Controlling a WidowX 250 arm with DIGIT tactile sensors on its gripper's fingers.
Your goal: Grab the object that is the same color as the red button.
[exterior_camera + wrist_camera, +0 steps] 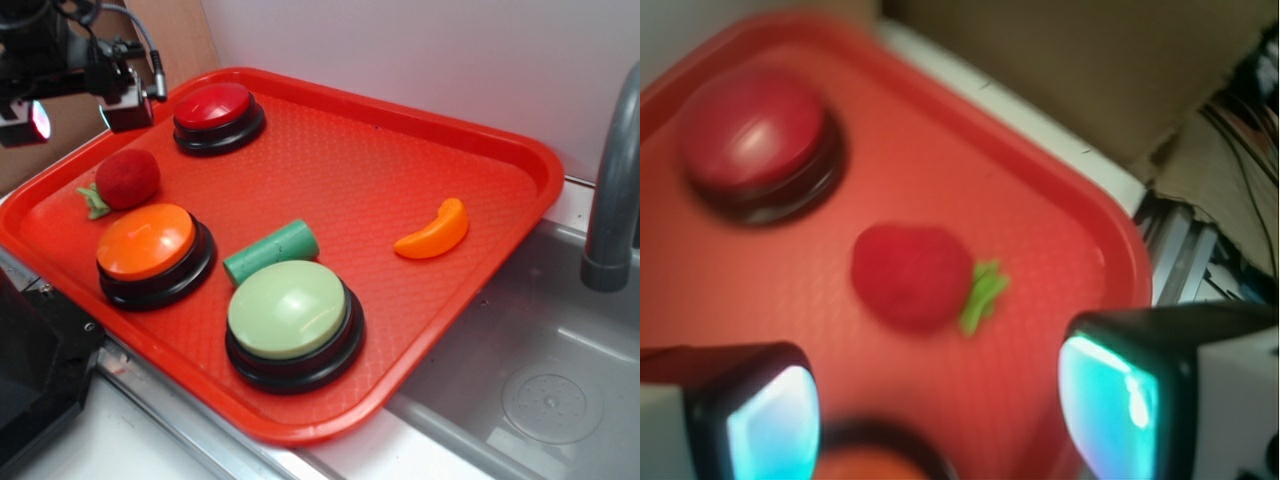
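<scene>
Showing, nearest the exterior camera, a pale green button (293, 322) at the tray's front corner, then a green cylinder (271, 250) and an orange button (153, 254) just behind it, an orange slice toy (434, 231) lying apart to the right. Lying next, near the left rim of the red tray (420, 150), the strawberry (125, 179), stem pointing outward at the rim, touching nothing, not yet grabbed. Sitting beyond it, toward the far corner, the red button (218, 116), well clear of the strawberry. Hovering farthest back and above the tray's left edge, the gripper (70, 108), holding nothing. Standing spread wide in the wrist view, both fingers (1105, 400), strawberry (912, 276) centred ahead between them and the red button (757, 137) beyond. Judging the target picked out and lined up; descending, closing and lifting all remaining. Risking a nudge of the orange button on closing.
</scene>
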